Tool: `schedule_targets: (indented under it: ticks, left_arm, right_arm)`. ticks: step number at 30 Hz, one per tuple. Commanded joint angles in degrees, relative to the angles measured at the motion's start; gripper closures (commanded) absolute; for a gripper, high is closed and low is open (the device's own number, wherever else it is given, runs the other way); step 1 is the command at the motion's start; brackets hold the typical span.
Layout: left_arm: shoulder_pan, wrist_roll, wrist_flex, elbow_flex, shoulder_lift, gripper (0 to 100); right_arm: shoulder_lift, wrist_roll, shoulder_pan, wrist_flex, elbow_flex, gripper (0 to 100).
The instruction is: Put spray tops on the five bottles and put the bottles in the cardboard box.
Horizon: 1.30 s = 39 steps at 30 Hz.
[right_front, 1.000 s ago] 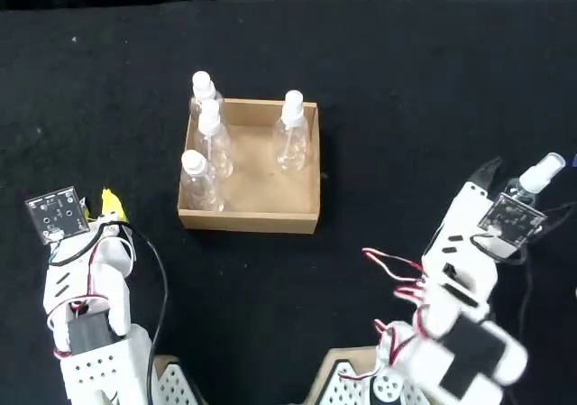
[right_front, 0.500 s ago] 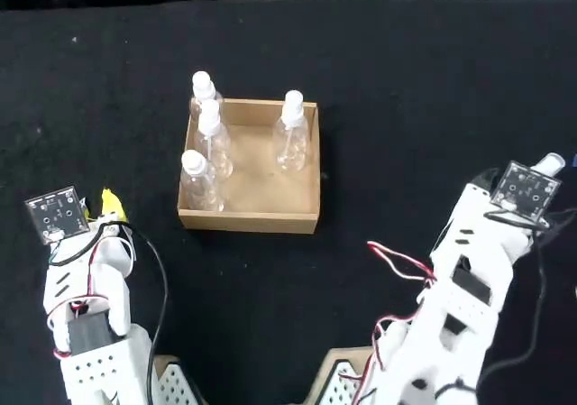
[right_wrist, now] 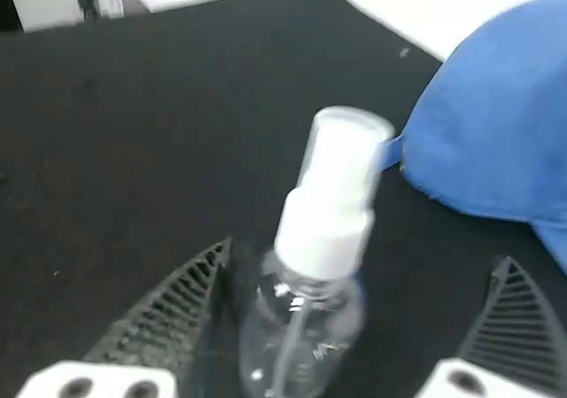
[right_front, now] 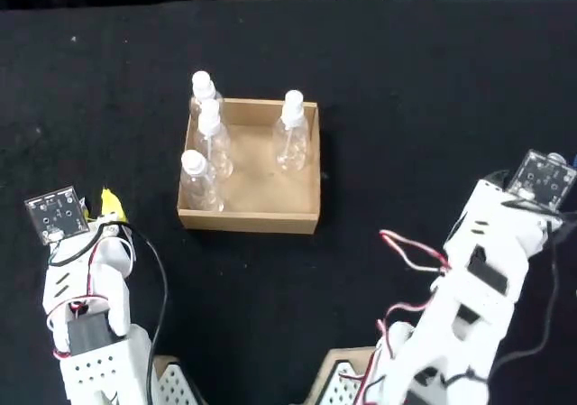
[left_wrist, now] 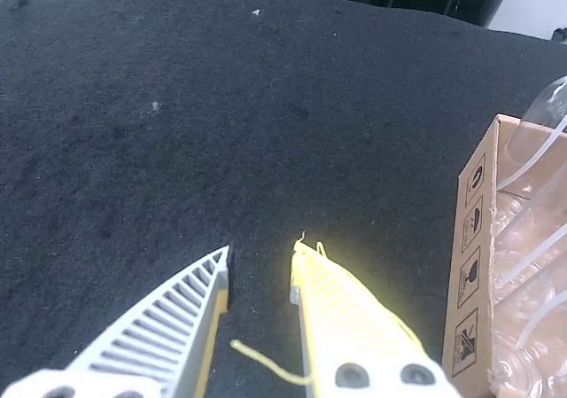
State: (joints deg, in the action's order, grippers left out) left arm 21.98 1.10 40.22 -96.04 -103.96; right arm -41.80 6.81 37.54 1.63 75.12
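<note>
At the right edge of the high view, the right gripper spreads its dark fingers wide around a clear plastic bottle with a white spray top. The left gripper, at lower left, has its fingers narrowly apart and holds nothing. Left of centre, the brown cardboard box holds three spray-topped bottles, with a fourth bottle at its upper left corner.

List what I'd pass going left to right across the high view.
In order: left arm → cardboard box → right arm.
</note>
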Motion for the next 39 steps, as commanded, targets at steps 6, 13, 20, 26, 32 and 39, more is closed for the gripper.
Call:
schedule_targets:
  ticks: [6,13,20,26,32,39]
  left_arm:
    - [0.40,0.18,0.18,-1.27,-0.62,89]
    - [0.48,0.18,0.26,-1.27,-0.62,89]
    - [0.48,0.18,0.35,-1.27,-0.62,89]
    - [0.57,0.18,0.35,-1.27,-0.62,89]
    - [0.57,0.18,0.35,-1.27,-0.62,89]
    - [0.57,0.18,0.35,-1.27,-0.62,89]
  right_arm:
    - [7.78,0.26,-1.93,-0.26,-5.58,62.0]
    - [8.22,0.35,-1.49,-0.26,-3.56,62.0]
    - [8.22,0.35,-1.41,-0.26,-2.51,62.1]
    - [8.31,0.35,-1.41,-0.35,-2.51,63.6]
    - [8.22,0.35,-1.32,-0.35,-2.51,69.4]
    - [8.31,0.35,-1.32,-0.26,-2.07,69.4]
